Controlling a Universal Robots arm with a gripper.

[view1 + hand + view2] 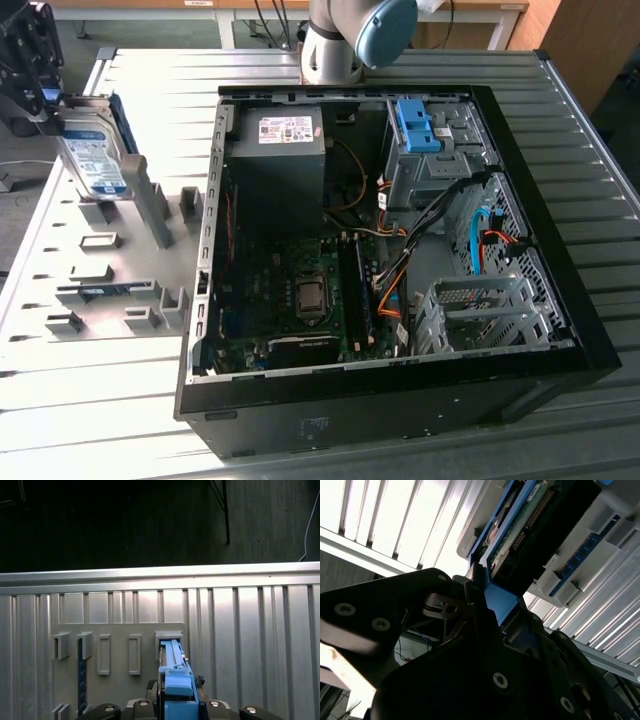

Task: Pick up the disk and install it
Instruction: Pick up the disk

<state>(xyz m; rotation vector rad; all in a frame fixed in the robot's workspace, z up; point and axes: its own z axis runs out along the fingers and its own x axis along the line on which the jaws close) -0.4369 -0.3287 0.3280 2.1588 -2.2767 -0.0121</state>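
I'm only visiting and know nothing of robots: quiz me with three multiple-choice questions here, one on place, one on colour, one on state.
1. The flat silver-grey labelled disk is: A inside the black computer case; B at the grey slotted rack; C on the floor.
2. Its plastic carrier frame is: A red; B blue; C yellow.
3. The black gripper is: A shut on the disk; B open; C holding a cable.
Answers: B, it is by the rack, outside the case; B, blue in both wrist views; A, it clamps the frame.
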